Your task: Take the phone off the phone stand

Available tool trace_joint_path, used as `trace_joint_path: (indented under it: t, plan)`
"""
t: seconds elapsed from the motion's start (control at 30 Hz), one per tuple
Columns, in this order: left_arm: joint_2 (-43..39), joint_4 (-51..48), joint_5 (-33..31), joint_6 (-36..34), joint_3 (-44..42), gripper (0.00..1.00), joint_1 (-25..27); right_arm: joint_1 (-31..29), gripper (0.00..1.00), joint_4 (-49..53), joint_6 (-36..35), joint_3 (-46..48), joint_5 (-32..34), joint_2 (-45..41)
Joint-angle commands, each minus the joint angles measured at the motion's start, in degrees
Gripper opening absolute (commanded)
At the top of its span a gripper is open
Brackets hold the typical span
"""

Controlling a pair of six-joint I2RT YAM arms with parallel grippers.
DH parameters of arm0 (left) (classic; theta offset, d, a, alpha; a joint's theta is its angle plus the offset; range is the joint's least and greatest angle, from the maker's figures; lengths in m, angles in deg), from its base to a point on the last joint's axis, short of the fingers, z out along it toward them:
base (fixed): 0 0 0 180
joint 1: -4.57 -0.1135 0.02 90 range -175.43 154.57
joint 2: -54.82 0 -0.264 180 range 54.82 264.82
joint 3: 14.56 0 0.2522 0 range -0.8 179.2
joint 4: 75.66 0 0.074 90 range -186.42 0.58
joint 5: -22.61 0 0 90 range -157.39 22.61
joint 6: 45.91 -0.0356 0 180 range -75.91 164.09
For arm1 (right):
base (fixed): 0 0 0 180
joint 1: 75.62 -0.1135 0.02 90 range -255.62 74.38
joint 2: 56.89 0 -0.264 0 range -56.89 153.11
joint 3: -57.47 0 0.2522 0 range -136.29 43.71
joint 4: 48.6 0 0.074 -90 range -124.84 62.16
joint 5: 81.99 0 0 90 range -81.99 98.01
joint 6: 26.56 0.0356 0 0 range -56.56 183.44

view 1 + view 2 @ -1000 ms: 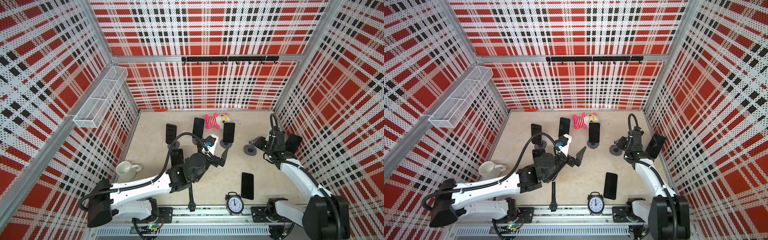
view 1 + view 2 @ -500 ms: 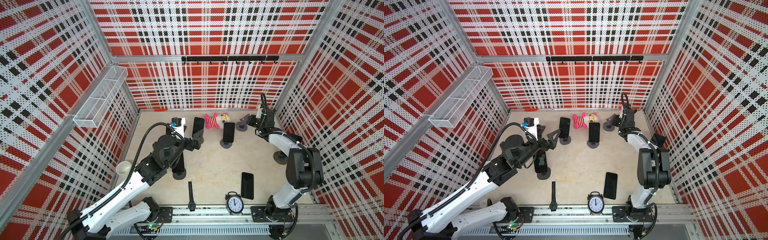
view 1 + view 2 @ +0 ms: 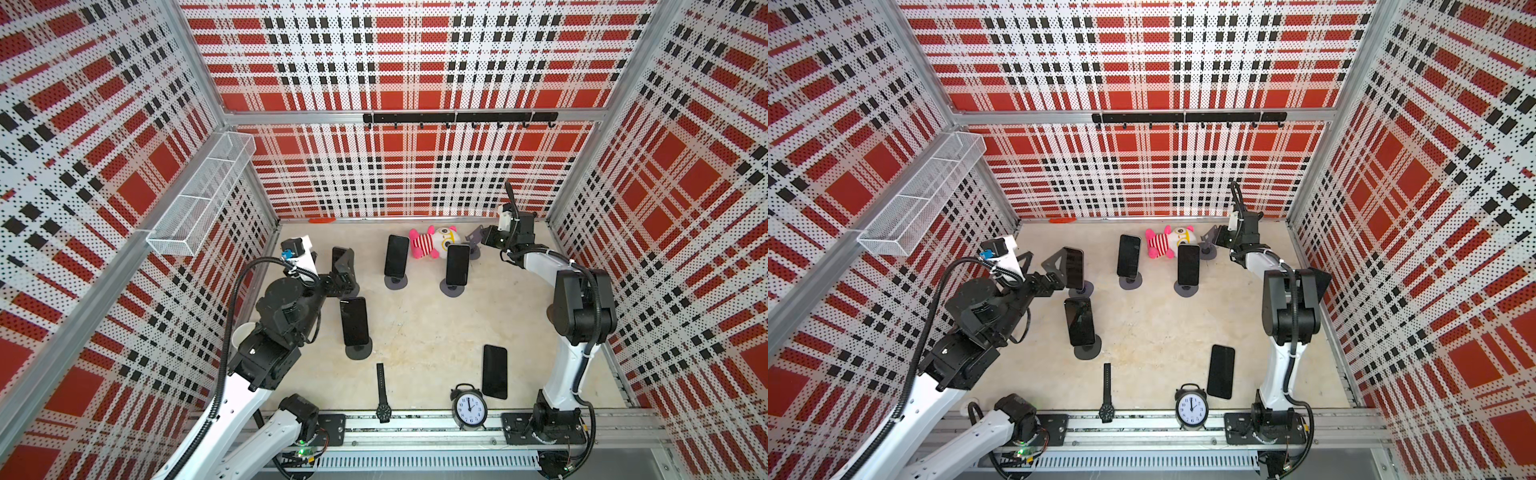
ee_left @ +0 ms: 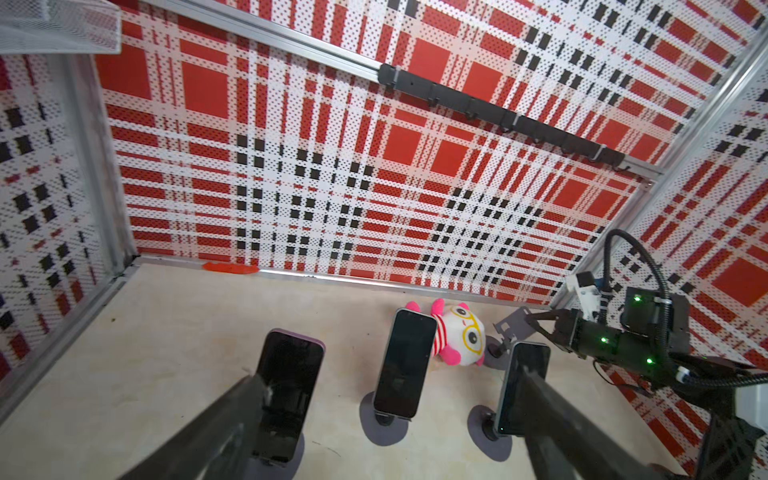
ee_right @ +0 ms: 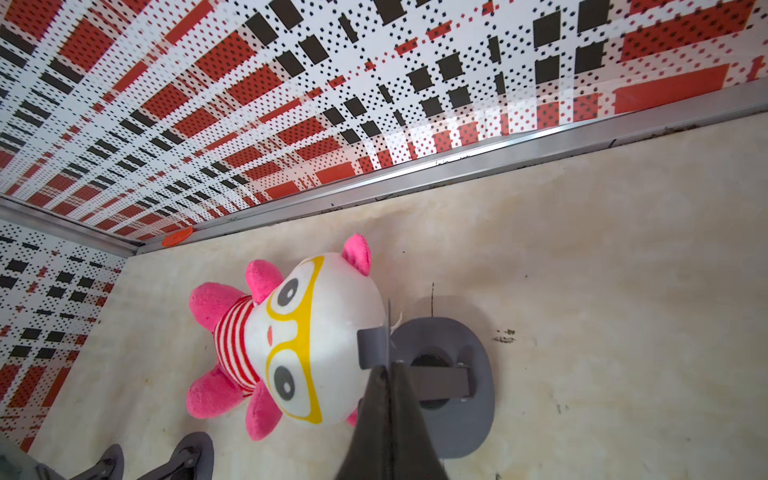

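Note:
Several black phones stand on grey round-based stands: far-left phone (image 3: 341, 259) (image 3: 1074, 268) (image 4: 291, 386), near-left phone (image 3: 354, 320), middle phone (image 3: 396, 255) (image 4: 401, 365), right one (image 3: 457, 264) (image 4: 521, 386). My left gripper (image 3: 332, 264) (image 3: 1040, 262) (image 4: 392, 374) is open, raised just short of the far-left phone, with nothing between its fingers. My right gripper (image 3: 485, 239) (image 3: 1223, 239) (image 5: 388, 370) is shut on the thin plate of an empty phone stand (image 3: 473, 239) (image 5: 469, 395) at the back right, beside the plush toy.
A pink-and-white plush toy (image 3: 432, 241) (image 5: 299, 340) lies at the back. A loose phone (image 3: 494, 371) lies flat at front right, near an alarm clock (image 3: 468, 407) and a wristwatch (image 3: 382, 392). A white mug (image 3: 243, 334) sits under the left arm. A wire basket (image 3: 203, 195) hangs on the left wall.
My left arm swung from the table's middle to the far-left phone, staying open. My right gripper carried the empty stand from the right side to the back, next to the plush toy.

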Motion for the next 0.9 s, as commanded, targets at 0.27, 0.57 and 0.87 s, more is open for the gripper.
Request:
trace_joint_path:
  t: [0.27,0.57,0.87]
  plan:
    - [0.55,-1.26,3.92,0.3,-2.42,0.98,-5.08,0.29,0.0,2.43,-3.34,0.34,0.83,0.08]
    - [1.56,0.2,7.7,-0.22,-3.74,0.98,-6.54,0.3,0.3,1.99,-2.18,1.71,-0.88,-2.64]
    - [1.79,5.74,8.7,0.52,-6.99,0.98,-7.51,0.86,0.51,8.2,-3.97,4.67,1.07,-12.27]
